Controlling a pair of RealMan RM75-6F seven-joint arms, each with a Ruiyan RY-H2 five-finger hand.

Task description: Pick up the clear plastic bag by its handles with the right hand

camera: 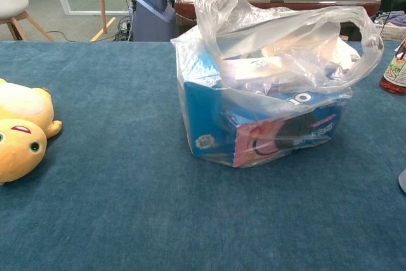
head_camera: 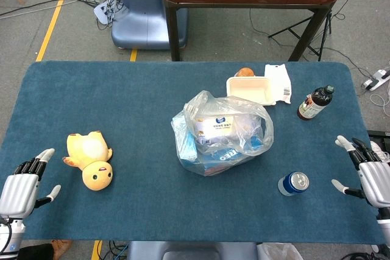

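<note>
Clear plastic bag [head_camera: 222, 135] sits mid-table, well left of the right robot hand [head_camera: 370, 178], which hovers at the table [head_camera: 122, 199] edge, fingers spread, holding nothing. The left robot hand [head_camera: 21, 188], likewise empty and apart-fingered, waits beside a yellow plush toy [head_camera: 91, 159]. Thin, crinkly film loaded with boxed snacks looks floppy yet weighty; its looped handles [camera: 279, 23] atop offer the surest hold.

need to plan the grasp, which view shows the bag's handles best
The chest view: the clear plastic bag fills the frame side-on, and its handles stand up as open loops above the boxes inside. The head view shows the bag from above and smaller, its handles flattened against the contents; neither hand is near it.
</note>
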